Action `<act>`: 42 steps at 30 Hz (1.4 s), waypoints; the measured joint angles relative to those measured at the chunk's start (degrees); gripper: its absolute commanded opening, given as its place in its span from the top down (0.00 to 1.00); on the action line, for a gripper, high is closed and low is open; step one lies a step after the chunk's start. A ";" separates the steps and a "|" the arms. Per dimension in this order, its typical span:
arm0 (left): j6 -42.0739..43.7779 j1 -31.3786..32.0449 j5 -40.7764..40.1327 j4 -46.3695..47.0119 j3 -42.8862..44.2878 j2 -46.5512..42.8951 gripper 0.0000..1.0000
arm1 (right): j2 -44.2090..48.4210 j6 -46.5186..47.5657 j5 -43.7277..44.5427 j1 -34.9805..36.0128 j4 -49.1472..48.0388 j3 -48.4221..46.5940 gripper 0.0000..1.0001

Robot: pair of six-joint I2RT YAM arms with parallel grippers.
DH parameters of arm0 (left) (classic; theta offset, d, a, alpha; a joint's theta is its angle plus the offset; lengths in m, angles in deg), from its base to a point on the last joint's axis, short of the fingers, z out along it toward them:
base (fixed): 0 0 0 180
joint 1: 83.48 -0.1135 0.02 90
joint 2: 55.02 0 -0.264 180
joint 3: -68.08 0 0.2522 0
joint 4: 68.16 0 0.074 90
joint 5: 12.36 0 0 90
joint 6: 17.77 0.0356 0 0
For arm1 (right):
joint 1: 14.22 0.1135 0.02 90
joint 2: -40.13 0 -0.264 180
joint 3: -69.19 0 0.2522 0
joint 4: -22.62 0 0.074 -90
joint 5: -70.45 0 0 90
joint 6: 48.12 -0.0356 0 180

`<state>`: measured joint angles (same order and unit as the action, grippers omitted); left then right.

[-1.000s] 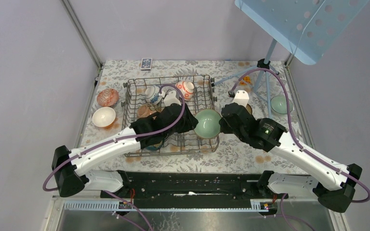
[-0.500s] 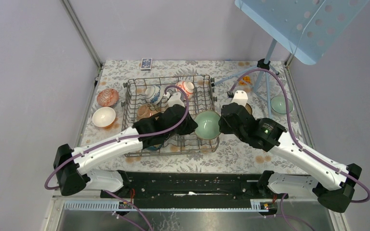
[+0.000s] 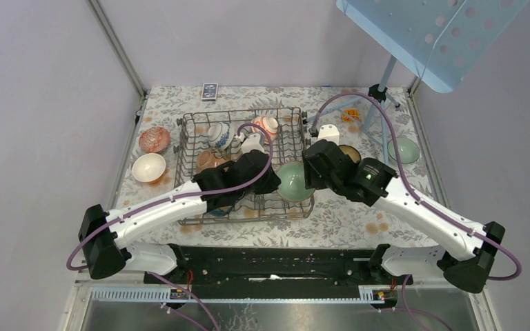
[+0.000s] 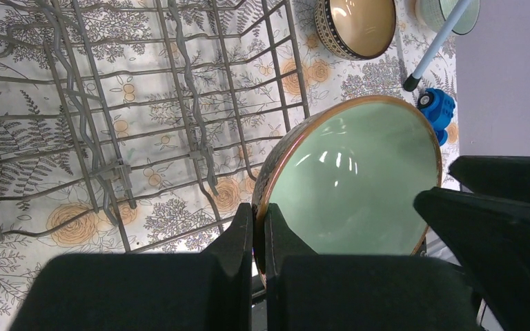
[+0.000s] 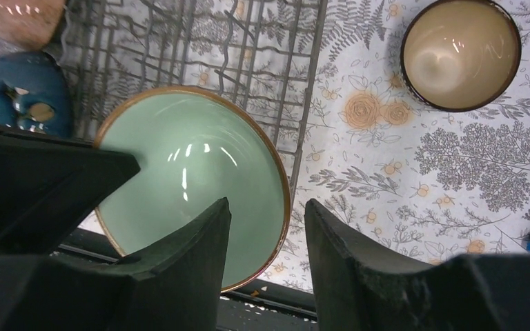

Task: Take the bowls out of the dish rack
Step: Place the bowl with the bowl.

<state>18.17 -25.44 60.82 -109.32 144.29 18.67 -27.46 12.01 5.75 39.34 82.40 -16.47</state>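
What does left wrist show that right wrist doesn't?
Left wrist only: the left hand pinched shut on the green bowl's rim, plus a pale teal bowl at the top right. Right wrist only: the right hand open astride that bowl's rim, plus a pink-orange bowl in the top-left corner. Both: the green bowl, the tan bowl on the cloth, and the dish rack.

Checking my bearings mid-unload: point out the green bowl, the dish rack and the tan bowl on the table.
green bowl point(image 4: 352, 179), left wrist view, middle of its inside.
dish rack point(image 3: 286, 141), top view, bare wires near its far right corner.
tan bowl point(image 5: 461, 54), right wrist view, centre of its inside.
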 measured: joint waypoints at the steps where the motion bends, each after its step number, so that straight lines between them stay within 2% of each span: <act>1: 0.07 0.00 0.00 0.00 0.00 -0.02 1.00 | -0.61 0.28 -0.15 0.00 0.48 0.00 0.52; 15: 0.31 0.00 -0.17 -0.55 0.00 -0.02 1.00 | -2.23 0.70 -0.57 -0.02 1.36 0.90 0.74; 17: 0.28 0.00 -0.20 -1.01 0.00 -0.02 1.00 | -2.40 0.68 -0.52 -0.02 1.29 1.22 0.73; 20: 0.22 0.00 -0.20 -1.16 0.00 -0.09 1.00 | -2.84 0.46 -0.61 0.00 1.29 1.55 0.64; 23: 0.04 0.00 -0.17 -0.92 -0.02 -0.26 1.00 | -3.19 0.17 -0.59 0.00 1.22 2.08 0.63; 26: 0.00 0.00 -0.17 -0.66 -0.22 -0.66 1.00 | -3.19 -0.04 -0.59 0.00 1.25 2.64 0.71; 31: -0.17 0.00 -0.22 -0.94 -0.31 -0.98 1.00 | -3.17 -1.44 -0.70 -0.11 0.42 2.78 1.00; 34: -1.42 -0.07 -0.31 -1.09 -1.20 -1.38 1.00 | -3.13 -3.23 -0.37 -0.59 -1.01 2.84 1.00; 35: -1.51 -0.17 -0.28 -1.14 -1.25 -1.46 0.96 | -3.06 -3.58 -0.35 -0.61 -1.25 2.95 1.00; 38: -1.64 -0.15 0.02 -0.39 -1.97 -2.03 0.45 | -2.32 -4.24 -0.33 -0.61 -1.49 3.32 1.00; 39: -1.29 -0.15 0.31 -0.07 -2.23 -2.21 0.33 | -1.92 -4.02 -0.35 -0.61 -1.49 3.34 1.00; 40: -1.53 -0.15 0.57 0.70 -2.45 -2.43 0.23 | -1.62 -3.48 0.11 -0.63 -0.79 3.34 1.00; 42: -1.90 -0.15 0.98 2.36 -3.04 -3.61 0.09 | -0.98 -2.75 0.90 -0.87 1.40 3.69 1.00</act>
<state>16.27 -25.60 61.80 -106.96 141.26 15.06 -28.45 9.26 6.65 38.47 83.80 -12.78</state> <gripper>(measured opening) 0.736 0.052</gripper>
